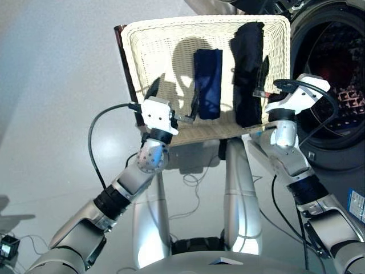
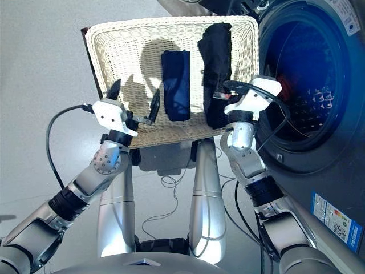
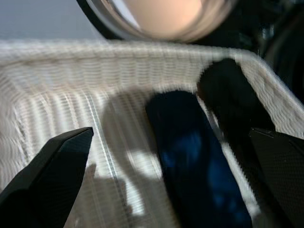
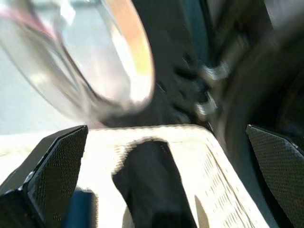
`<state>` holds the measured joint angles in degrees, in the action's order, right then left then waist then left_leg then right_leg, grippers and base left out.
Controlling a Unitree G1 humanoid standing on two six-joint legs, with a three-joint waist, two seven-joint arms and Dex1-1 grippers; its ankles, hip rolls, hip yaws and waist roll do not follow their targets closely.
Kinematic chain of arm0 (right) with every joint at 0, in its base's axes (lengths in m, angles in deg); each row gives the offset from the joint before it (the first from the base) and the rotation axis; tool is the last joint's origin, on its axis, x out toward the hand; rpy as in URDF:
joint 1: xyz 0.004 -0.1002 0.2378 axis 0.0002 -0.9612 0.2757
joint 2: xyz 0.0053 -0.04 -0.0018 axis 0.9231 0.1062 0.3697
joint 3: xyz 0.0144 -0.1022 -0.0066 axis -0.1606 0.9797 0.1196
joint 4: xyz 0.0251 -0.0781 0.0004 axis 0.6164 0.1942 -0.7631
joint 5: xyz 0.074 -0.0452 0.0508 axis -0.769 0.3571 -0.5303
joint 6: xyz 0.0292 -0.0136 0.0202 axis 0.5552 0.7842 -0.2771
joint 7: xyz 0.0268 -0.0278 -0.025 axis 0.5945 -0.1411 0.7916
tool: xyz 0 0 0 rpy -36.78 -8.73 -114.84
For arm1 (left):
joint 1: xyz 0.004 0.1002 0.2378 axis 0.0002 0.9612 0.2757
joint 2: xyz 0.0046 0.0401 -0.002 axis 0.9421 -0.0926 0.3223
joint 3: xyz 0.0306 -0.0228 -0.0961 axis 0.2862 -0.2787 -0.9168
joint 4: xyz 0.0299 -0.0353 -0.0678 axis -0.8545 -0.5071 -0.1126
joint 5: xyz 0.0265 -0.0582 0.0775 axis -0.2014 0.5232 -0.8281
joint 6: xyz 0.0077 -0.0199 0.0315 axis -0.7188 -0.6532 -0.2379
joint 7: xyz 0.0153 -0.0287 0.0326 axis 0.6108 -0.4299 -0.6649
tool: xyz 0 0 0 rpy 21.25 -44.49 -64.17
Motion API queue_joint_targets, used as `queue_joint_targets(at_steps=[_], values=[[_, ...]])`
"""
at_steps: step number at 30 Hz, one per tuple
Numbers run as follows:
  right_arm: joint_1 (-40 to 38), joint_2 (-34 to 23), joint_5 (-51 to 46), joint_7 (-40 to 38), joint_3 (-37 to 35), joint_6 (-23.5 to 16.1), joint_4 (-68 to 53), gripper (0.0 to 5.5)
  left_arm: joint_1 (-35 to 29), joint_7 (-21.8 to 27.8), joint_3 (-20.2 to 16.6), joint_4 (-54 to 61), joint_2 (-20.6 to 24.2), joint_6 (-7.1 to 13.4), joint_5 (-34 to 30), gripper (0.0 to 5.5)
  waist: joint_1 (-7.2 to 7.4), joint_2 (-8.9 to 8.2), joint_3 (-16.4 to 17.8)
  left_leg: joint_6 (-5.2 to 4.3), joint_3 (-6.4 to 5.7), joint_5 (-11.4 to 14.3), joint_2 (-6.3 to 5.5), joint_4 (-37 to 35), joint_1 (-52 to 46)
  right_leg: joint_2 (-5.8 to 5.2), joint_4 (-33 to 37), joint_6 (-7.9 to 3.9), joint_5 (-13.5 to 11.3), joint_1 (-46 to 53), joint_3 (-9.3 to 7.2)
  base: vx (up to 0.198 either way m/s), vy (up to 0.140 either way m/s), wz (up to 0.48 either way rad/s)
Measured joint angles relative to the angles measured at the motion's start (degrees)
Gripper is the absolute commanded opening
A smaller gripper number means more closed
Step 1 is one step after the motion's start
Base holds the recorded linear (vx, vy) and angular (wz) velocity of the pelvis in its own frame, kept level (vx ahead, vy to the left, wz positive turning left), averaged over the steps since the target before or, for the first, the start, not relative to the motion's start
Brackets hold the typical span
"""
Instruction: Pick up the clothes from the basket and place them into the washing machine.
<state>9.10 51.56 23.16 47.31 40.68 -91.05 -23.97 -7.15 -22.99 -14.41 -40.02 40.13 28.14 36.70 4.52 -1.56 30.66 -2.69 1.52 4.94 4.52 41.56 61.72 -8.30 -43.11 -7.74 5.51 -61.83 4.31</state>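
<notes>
Navy strip and black strip lie parallel, pointing away lengthwise.

Silver arms, white wrists, black cables

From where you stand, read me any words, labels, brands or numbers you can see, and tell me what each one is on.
Nothing can be read word for word.
Blue and white sticker on the washing machine's lower front: print and a square code, too small to read.
Label strip at the machine's top right corner: print too small to read.
Basket, blue cloth, black cloth: no text visible.
</notes>
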Motion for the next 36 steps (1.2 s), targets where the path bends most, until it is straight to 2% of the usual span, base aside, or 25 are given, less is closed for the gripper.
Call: queue_joint_targets(at_steps=[4,7,11,15,21,27,31,36], values=[[4.45,0.57,0.98,0.81,4.79,0.19,-2.07,5.50,-3.45,0.42,1.00,-8.72,-5.69,-0.90,3.83,5.50,0.28,-0.88,-0.04,0.04,0.05,0.09,0.30,-0.48,-0.83,0.38,0.90,0.12,-0.10,0.96,0.02,0.000,0.000,0.000],[8.31,2.38,1.06,1.60,8.85,0.44,-2.18,5.50,-7.01,0.38,2.14,-16.47,-8.98,-1.10,4.42,5.50,0.46,-1.45,-0.03,0.03,0.01,0.18,0.63,-0.52,-1.27,0.71,1.11,0.12,-0.09,1.40,-0.01,0.000,0.000,0.000],[13.51,4.63,1.25,2.44,13.64,1.46,-1.79,5.50,-10.37,0.30,2.04,-22.70,-12.48,-1.72,5.37,5.50,1.57,-1.62,-0.03,-0.04,0.00,0.27,0.71,-0.49,-1.37,0.81,1.17,0.10,-0.05,1.55,-0.04,0.000,0.000,0.000],[17.05,6.83,1.31,3.63,17.79,2.11,-0.77,5.50,-13.06,-0.47,1.92,-27.65,-15.50,-1.80,9.84,5.50,1.99,-2.03,-0.10,-0.08,0.02,0.30,0.87,-0.46,-1.43,0.97,1.19,0.16,-0.10,1.56,-0.05,0.000,0.000,0.000],[19.71,11.11,1.23,4.60,21.97,3.85,1.26,5.50,-14.95,-1.65,1.42,-32.85,-17.28,-1.90,14.76,5.50,1.98,-2.85,-0.15,-0.42,0.12,0.52,1.24,-0.43,-1.44,1.37,1.23,0.30,-0.18,1.39,0.06,0.000,0.000,0.000],[22.71,13.98,0.76,4.71,25.21,3.93,1.32,5.50,-17.04,-2.22,0.75,-36.82,-19.04,-2.11,18.11,5.50,1.99,-3.30,-0.17,-0.89,0.16,0.82,1.45,-0.34,-1.06,1.76,1.21,0.40,-0.20,0.74,0.36,0.000,0.000,0.000],[24.40,16.01,0.03,5.12,26.58,4.14,1.32,5.50,-19.33,-2.27,0.45,-39.55,-20.00,-3.15,18.79,5.50,2.11,-3.51,-0.16,-0.83,0.11,0.76,1.55,0.21,-0.19,2.10,1.04,0.55,-0.31,-0.42,0.58,0.000,0.000,0.000],[26.90,17.85,-0.35,5.99,28.61,4.37,1.30,5.50,-21.34,-2.33,-0.87,-43.14,-20.57,-4.37,19.78,5.50,2.38,-3.57,-0.18,-1.05,0.15,1.37,2.40,1.44,0.66,2.92,0.59,0.68,-0.30,-1.08,0.73,0.000,0.000,0.000]])
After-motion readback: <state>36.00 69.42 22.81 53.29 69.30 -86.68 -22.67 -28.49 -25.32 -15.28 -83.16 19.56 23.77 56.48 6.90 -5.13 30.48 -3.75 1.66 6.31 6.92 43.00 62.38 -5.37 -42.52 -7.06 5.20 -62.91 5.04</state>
